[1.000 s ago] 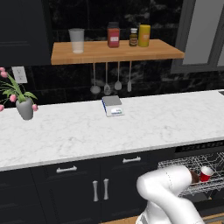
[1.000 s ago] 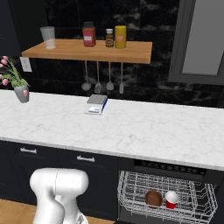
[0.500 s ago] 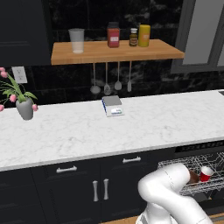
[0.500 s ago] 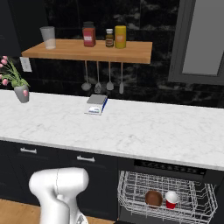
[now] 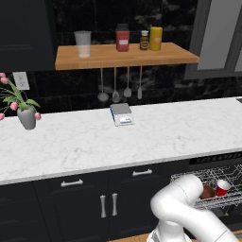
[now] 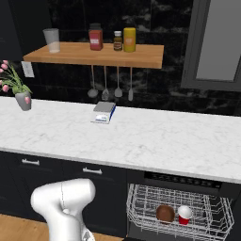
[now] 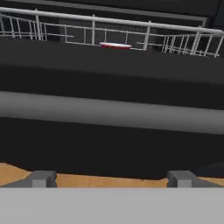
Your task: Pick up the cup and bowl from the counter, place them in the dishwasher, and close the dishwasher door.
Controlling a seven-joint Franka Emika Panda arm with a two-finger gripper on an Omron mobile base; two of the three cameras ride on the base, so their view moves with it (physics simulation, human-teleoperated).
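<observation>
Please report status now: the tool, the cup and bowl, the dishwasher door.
Tool open, empty, facing dishwasher door. Cup and bowl in dishwasher rack. Door not yet closed.

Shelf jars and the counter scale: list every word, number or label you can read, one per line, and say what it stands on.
Nothing is legible.
Red jar: a pale label, too blurred to read.
Small dark jar: label too small.
Yellow jar: no text visible.
Scale: pale display strip, unreadable.

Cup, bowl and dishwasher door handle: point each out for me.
cup (image 6: 184,214), right base view, its red side in the rack.
bowl (image 6: 164,213), right base view, its rounded brown body.
dishwasher door handle (image 7: 109,112), hand view, middle of the grey bar.
</observation>
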